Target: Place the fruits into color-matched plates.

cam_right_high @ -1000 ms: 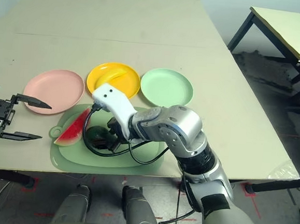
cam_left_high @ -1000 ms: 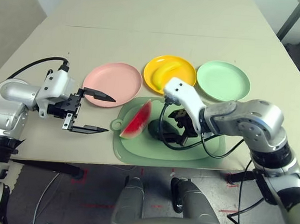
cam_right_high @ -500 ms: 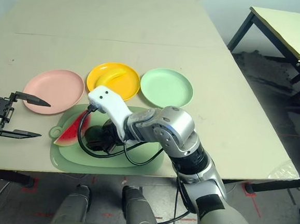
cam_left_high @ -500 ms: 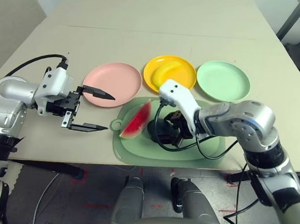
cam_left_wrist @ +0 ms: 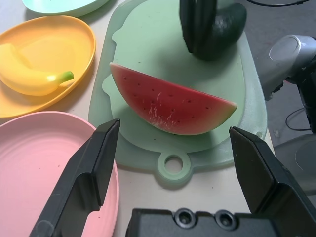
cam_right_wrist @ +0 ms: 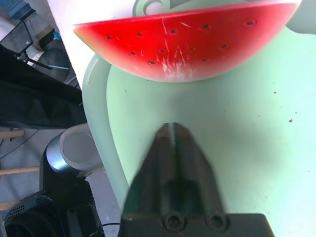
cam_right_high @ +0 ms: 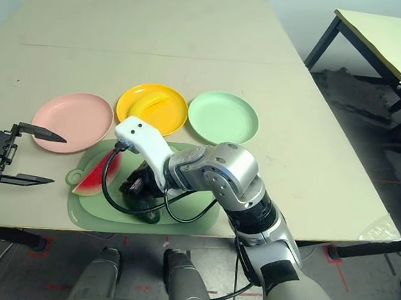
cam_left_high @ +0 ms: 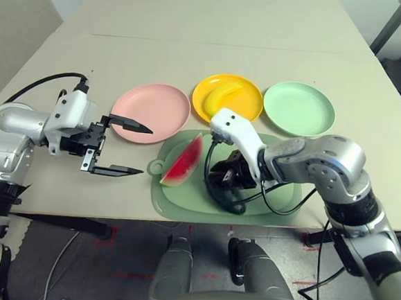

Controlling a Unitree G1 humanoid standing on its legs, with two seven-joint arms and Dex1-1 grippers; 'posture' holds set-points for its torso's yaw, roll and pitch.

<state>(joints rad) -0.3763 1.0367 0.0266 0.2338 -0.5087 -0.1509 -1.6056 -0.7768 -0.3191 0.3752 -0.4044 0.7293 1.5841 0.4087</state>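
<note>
Right gripper (cam_right_wrist: 170,131) first: its two black fingers are pressed tight together, tips down on the green mat (cam_left_high: 280,194), and there's nothing between them. The avocado (cam_left_wrist: 228,20) sits on the mat right up against those shut fingers, outside the pinch, not held. Just to the left of them lies the watermelon wedge (cam_left_high: 184,161), on the mat's left part, red face up, rind down.

Over to the left gripper (cam_left_high: 147,151): fingers spread wide, nothing in them. It hangs over the table (cam_left_high: 196,24) just left of the mat, pointing right toward the wedge, its far finger reaching over the near edge of the pink plate (cam_left_high: 148,108).

Behind the mat the three plates stand in a row: pink on the left, the yellow plate (cam_left_high: 202,107) in the middle with the banana (cam_left_high: 227,93) lying in it, and the mint green plate (cam_left_high: 297,107) on the right.
</note>
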